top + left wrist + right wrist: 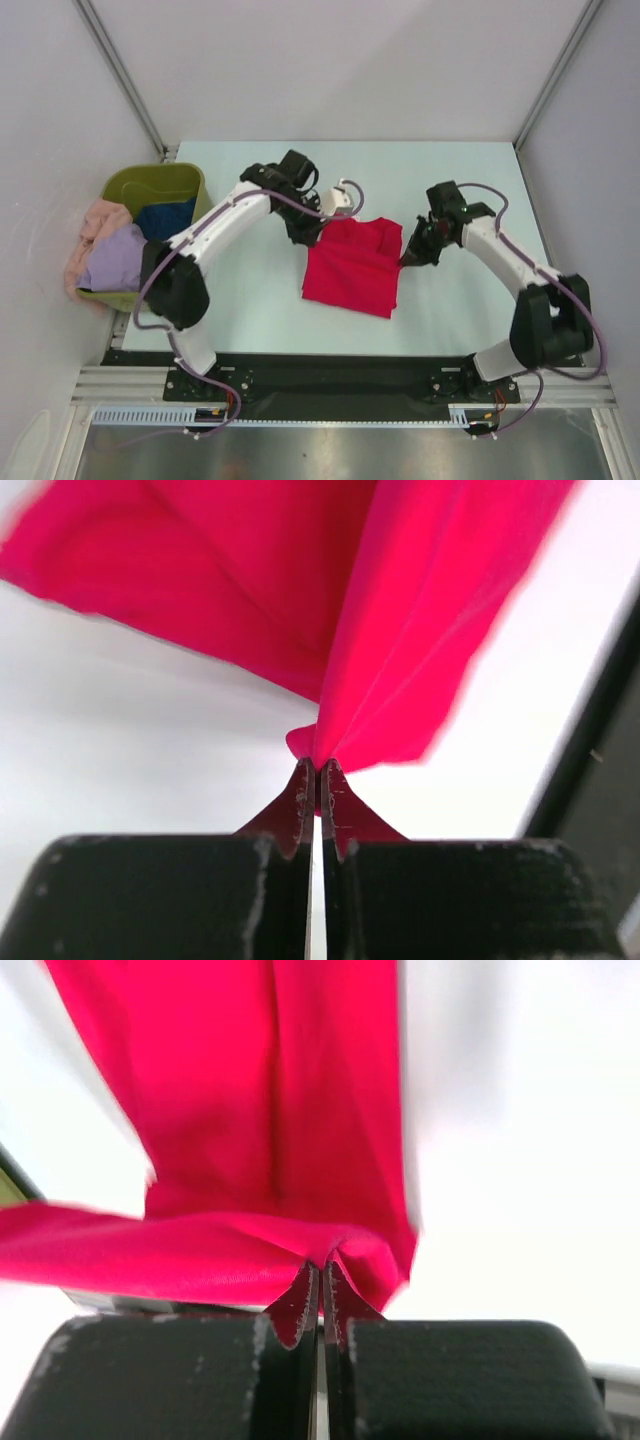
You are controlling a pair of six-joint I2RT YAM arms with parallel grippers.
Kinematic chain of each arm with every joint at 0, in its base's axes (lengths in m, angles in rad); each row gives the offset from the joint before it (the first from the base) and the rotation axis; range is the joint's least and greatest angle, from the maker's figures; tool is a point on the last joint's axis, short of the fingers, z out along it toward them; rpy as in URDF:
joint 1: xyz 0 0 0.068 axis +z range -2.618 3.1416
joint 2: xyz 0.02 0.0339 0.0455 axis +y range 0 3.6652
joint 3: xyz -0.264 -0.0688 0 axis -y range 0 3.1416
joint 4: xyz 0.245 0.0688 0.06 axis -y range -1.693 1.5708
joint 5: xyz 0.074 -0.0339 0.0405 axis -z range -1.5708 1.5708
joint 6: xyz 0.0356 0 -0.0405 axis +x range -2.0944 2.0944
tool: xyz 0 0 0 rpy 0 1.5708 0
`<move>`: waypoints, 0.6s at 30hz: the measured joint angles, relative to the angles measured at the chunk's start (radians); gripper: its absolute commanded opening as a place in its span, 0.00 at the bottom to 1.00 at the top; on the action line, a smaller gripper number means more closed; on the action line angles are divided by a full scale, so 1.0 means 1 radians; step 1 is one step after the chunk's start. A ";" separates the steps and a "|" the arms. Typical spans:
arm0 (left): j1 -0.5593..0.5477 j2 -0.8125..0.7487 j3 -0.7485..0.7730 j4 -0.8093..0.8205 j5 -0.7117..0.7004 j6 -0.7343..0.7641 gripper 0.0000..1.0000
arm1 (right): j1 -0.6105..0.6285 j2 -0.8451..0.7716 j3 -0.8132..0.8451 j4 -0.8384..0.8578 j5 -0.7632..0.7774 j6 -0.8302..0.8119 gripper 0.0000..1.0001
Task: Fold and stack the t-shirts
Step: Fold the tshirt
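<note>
Bright red cloth t-shirt (352,268) on pale table (260,310). Left gripper (312,232) at its far-left corner; right gripper (410,258) at its right edge.

An olive-green plastic tub (160,185) sits at the left edge of the pale worktop (450,310). Plain grey walls (350,60) close off three sides.

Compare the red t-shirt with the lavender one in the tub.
The red t-shirt is partly lifted off the table; the lavender t-shirt sits bunched in the olive-green tub. The left tool and right tool are both shut on the red t-shirt's edge; no tool touches the lavender t-shirt. Shared: both are plain, soft cloth.
</note>
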 measured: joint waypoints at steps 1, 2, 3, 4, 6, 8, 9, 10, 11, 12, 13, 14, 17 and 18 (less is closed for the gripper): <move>0.010 0.047 0.048 0.008 -0.008 -0.005 0.00 | -0.034 0.051 0.029 0.029 -0.007 -0.020 0.00; 0.019 0.090 0.092 0.020 -0.016 -0.009 0.00 | -0.062 0.100 0.058 0.050 -0.009 -0.034 0.00; 0.023 0.132 0.134 0.033 -0.024 -0.017 0.00 | -0.085 0.146 0.087 0.071 -0.009 -0.046 0.00; 0.028 0.176 0.181 0.039 -0.033 -0.024 0.00 | -0.106 0.187 0.111 0.093 -0.010 -0.054 0.00; 0.038 0.262 0.273 0.056 -0.055 -0.035 0.00 | -0.138 0.259 0.158 0.122 -0.014 -0.066 0.00; 0.047 0.334 0.353 0.071 -0.075 -0.048 0.00 | -0.160 0.319 0.202 0.145 -0.023 -0.072 0.00; 0.053 0.370 0.394 0.074 -0.083 -0.053 0.00 | -0.170 0.349 0.225 0.158 -0.027 -0.075 0.00; 0.058 0.401 0.430 0.079 -0.091 -0.060 0.00 | -0.179 0.375 0.244 0.169 -0.031 -0.078 0.00; 0.063 0.430 0.461 0.085 -0.098 -0.069 0.00 | -0.185 0.399 0.263 0.175 -0.034 -0.080 0.00; 0.068 0.454 0.488 0.089 -0.105 -0.077 0.00 | -0.190 0.419 0.282 0.176 -0.038 -0.082 0.00; 0.071 0.473 0.509 0.091 -0.113 -0.083 0.00 | -0.192 0.438 0.301 0.178 -0.042 -0.084 0.00; 0.074 0.489 0.526 0.096 -0.121 -0.087 0.00 | -0.193 0.454 0.317 0.181 -0.045 -0.085 0.00; 0.082 0.515 0.539 0.109 -0.139 -0.097 0.01 | -0.193 0.489 0.354 0.186 -0.050 -0.087 0.00; 0.083 0.520 0.539 0.113 -0.145 -0.100 0.00 | -0.193 0.500 0.364 0.189 -0.053 -0.087 0.04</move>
